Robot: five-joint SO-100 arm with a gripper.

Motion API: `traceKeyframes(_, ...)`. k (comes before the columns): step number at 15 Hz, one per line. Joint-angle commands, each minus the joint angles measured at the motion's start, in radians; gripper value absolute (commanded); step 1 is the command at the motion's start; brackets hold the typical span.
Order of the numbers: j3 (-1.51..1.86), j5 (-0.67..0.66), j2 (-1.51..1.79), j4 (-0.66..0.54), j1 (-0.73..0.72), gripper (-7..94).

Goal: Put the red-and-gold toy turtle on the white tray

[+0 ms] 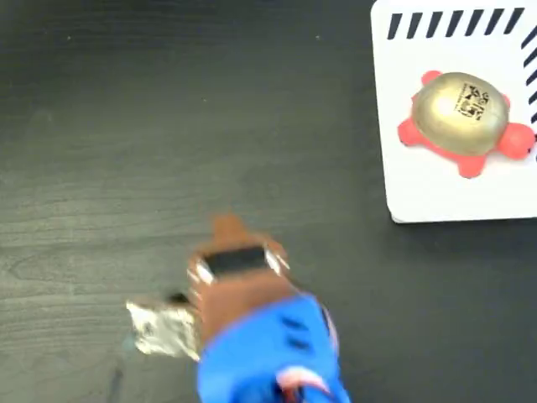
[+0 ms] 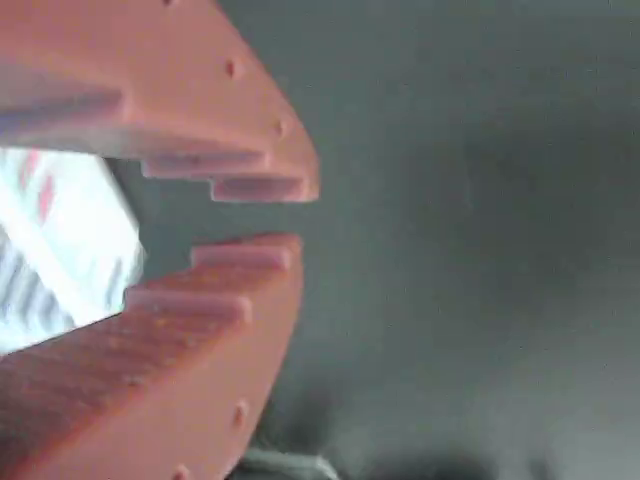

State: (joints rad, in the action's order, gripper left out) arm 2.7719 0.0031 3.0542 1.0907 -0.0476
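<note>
Toothed orange jaws, empty, slightly parted

We see a blue arm [image 1: 268, 357] with a brown wrist and a dark panel; the gripper [image 2: 285, 215] has reddish-brown, stepped, screw-dotted fingers [image 2: 190, 120].

turtle [image 1: 461, 117]: gold shell, red feet, upright | on white tray [image 1: 436, 193]
</note>
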Motion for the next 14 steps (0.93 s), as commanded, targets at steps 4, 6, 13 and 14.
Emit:
traceKeyframes(4, 0.115, -0.025, 0.193, 0.198, -0.003, 0)
traceKeyframes(6, 0.147, -0.018, 0.196, 0.192, -0.005, 0)
traceKeyframes(13, 0.147, 0.006, 0.196, 0.192, 0.028, 0)
traceKeyframes(14, 0.147, 0.006, 0.196, 0.192, 0.028, 0)
